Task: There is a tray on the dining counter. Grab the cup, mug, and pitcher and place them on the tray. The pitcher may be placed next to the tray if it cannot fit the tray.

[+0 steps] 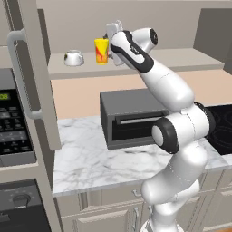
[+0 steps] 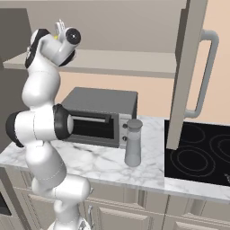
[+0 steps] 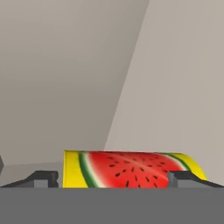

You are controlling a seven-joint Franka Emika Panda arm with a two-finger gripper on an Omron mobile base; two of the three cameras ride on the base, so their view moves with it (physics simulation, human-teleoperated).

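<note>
Cup (image 3: 131, 169), judged light, rigid and smooth-sided, was ahead of the spread pincer (image 3: 113, 178); mid-wall was judged the best hold.

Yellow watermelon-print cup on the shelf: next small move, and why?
Probably ease forward a little, then close. The open gripper still has the yellow watermelon-print cup ahead of its fingertips, not between them, so a deeper reach looks safer.

Cup (image 3: 131, 169) is bright yellow with a red watermelon slice, green rind, black seeds. Mug (image 1: 73, 58) is white with dark marks, pitcher (image 2: 133, 143) grey-silver, worktop (image 1: 90, 158) white marble with grey veins.
</note>
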